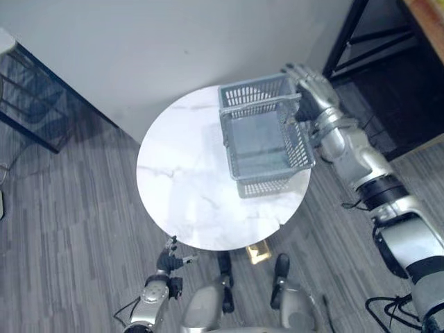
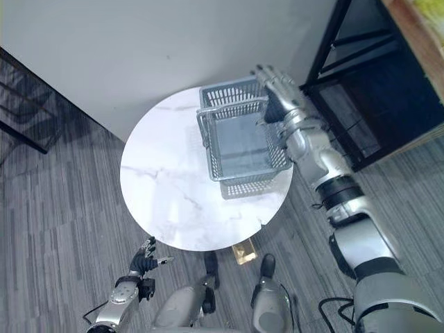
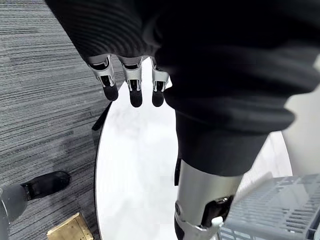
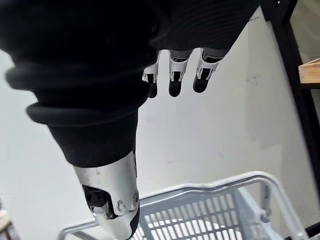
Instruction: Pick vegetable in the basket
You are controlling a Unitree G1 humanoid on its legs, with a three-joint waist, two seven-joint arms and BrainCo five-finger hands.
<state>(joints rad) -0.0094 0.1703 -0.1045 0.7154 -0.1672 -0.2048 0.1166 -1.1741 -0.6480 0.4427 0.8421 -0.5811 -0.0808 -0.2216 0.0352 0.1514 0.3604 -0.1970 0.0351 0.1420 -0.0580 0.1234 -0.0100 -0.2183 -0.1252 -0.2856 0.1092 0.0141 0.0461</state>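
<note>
A grey plastic mesh basket (image 1: 253, 89) stands on the far right part of the round white marble table (image 1: 184, 187). Its inside looks empty, and I see no vegetable anywhere. My right hand (image 1: 312, 84) lies over the basket's far right corner with fingers (image 4: 173, 80) straight and open; the rim (image 4: 200, 192) shows just below them in the right wrist view. My left hand (image 1: 170, 261) hangs low off the table's near left edge, its fingers (image 3: 132, 87) relaxed and open, holding nothing.
A pale wall runs right behind the table. A black wire rack (image 1: 35, 104) stands at the far left and a dark shelf frame (image 1: 350, 38) at the far right. A small gold block (image 1: 259, 254) lies on the grey floor by the table's near edge.
</note>
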